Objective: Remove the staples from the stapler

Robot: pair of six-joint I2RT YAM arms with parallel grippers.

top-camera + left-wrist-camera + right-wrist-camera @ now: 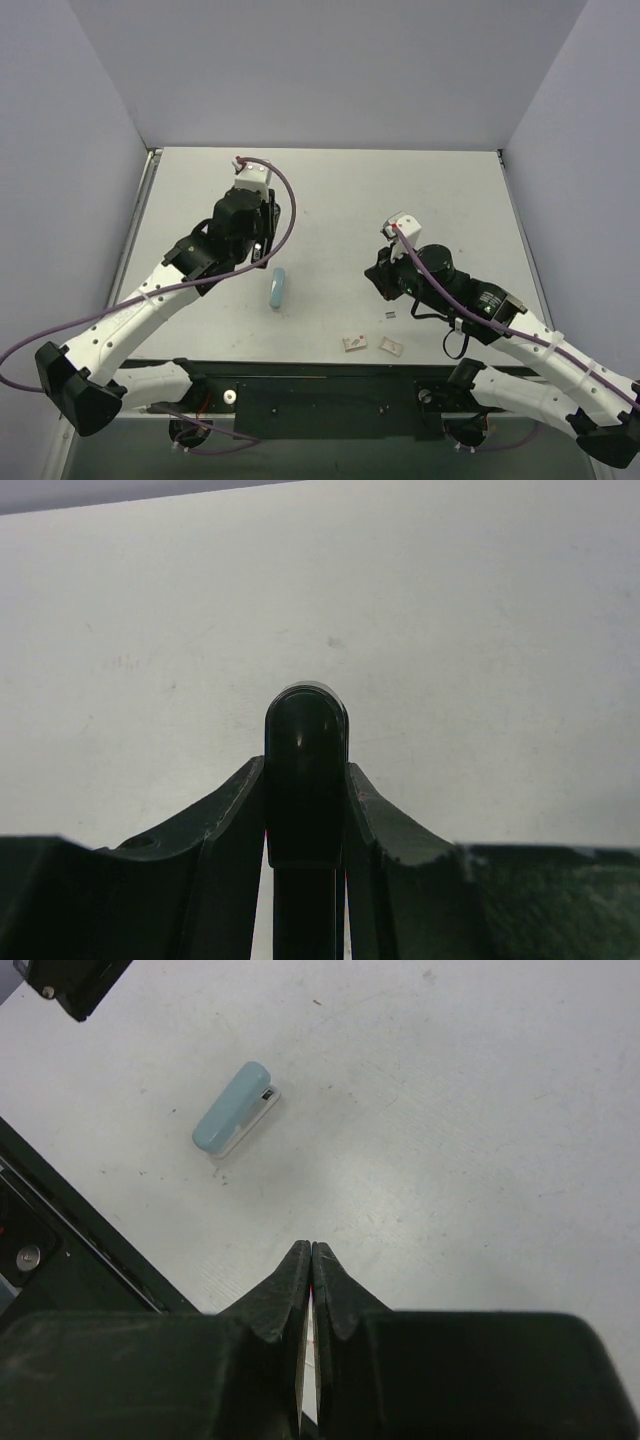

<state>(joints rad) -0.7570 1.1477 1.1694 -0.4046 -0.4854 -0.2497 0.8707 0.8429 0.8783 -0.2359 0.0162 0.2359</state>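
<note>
A light blue stapler with a white base lies flat and closed on the table, between the two arms. My left gripper hovers just beyond the stapler's far end. Its fingers are shut on a glossy black, round-ended bar that looks like part of a second stapler; what it is I cannot tell for sure. My right gripper hangs over bare table to the right of the blue stapler, shut with nothing between its fingers. Two small pale boxes or packets, perhaps of staples, lie near the front edge.
A tiny dark bit lies beside the right arm. The table's front edge borders a black base plate, also seen in the right wrist view at lower left. Grey walls close in the back and both sides.
</note>
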